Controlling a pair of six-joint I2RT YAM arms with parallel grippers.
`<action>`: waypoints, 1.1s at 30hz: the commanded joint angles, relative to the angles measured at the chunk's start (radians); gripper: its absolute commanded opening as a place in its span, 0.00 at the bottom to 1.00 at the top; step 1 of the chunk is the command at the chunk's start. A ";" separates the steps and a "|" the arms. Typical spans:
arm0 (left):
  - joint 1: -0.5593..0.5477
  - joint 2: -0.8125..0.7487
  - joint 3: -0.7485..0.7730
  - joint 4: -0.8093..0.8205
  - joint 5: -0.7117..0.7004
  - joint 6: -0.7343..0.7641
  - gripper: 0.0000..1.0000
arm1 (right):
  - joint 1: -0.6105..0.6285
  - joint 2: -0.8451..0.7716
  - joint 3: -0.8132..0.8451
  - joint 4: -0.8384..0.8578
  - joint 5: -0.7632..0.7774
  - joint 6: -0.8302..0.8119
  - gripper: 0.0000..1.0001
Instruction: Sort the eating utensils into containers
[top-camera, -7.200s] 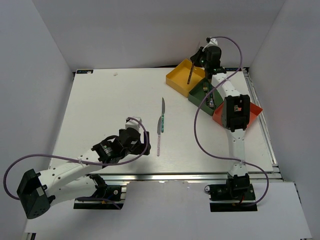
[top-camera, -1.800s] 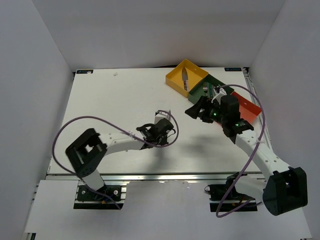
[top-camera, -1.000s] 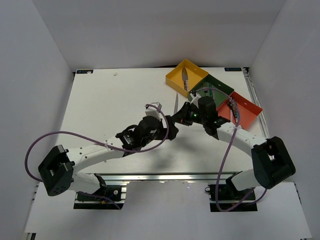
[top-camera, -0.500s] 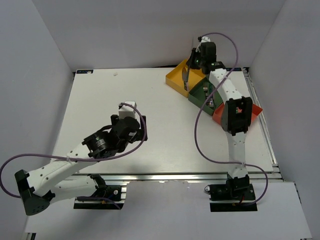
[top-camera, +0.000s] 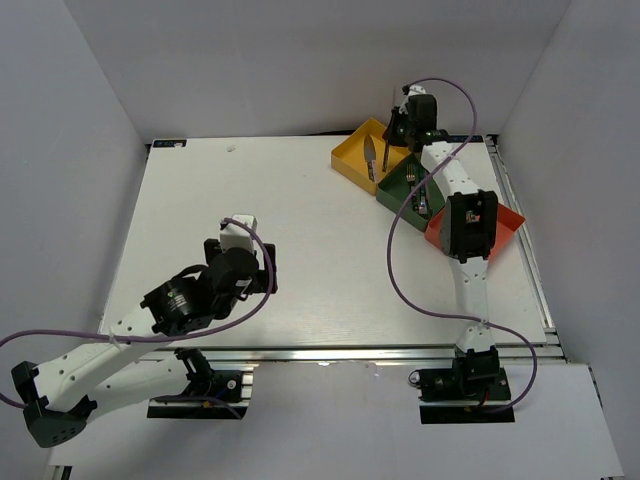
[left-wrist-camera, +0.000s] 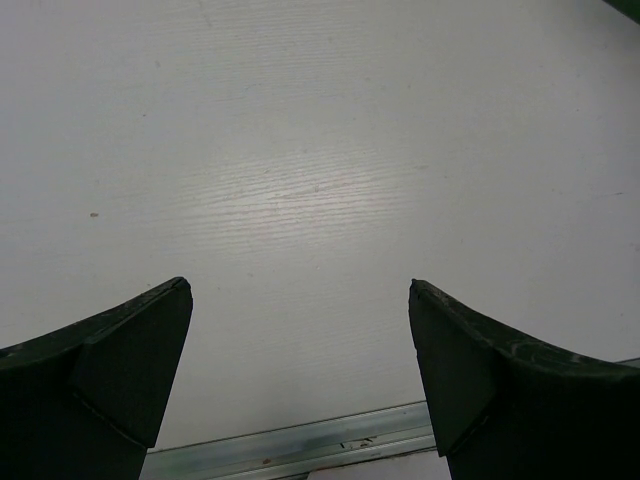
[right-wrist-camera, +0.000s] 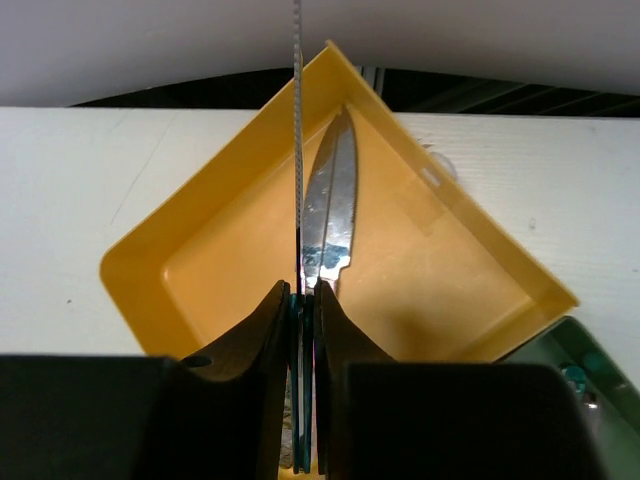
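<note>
My right gripper (top-camera: 390, 128) (right-wrist-camera: 303, 290) hangs over the yellow tray (top-camera: 352, 160) (right-wrist-camera: 200, 270), shut on the teal handle of a knife (top-camera: 388, 112) (right-wrist-camera: 297, 120) whose blade stands upright and edge-on. Two silver knife blades (right-wrist-camera: 335, 200) lie inside the yellow tray (top-camera: 370, 152). The dark green tray (top-camera: 398, 190) beside it holds several utensils (top-camera: 421, 198). The red-orange tray (top-camera: 508, 222) is partly hidden by my right arm. My left gripper (top-camera: 262, 268) (left-wrist-camera: 300, 290) is open over bare table, nothing between its fingers (left-wrist-camera: 140, 350).
The white table (top-camera: 220, 200) is walled on three sides by grey panels. A metal rail (left-wrist-camera: 300, 450) runs along its near edge, just below my left gripper. My right arm's purple cable (top-camera: 395, 270) loops over the table's right part.
My left arm has drawn back toward the near left, its gripper still open. My right gripper has shifted slightly right above the yellow tray, still holding the knife.
</note>
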 joint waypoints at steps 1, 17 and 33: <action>-0.003 -0.019 -0.023 0.031 -0.011 0.014 0.98 | 0.016 -0.017 -0.006 0.061 -0.031 -0.007 0.01; -0.003 -0.102 -0.024 -0.002 -0.143 -0.046 0.98 | 0.042 -0.173 -0.006 -0.072 0.065 -0.012 0.89; 0.203 0.139 0.238 -0.027 -0.369 -0.117 0.98 | 0.131 -1.406 -1.013 -0.235 0.136 0.031 0.89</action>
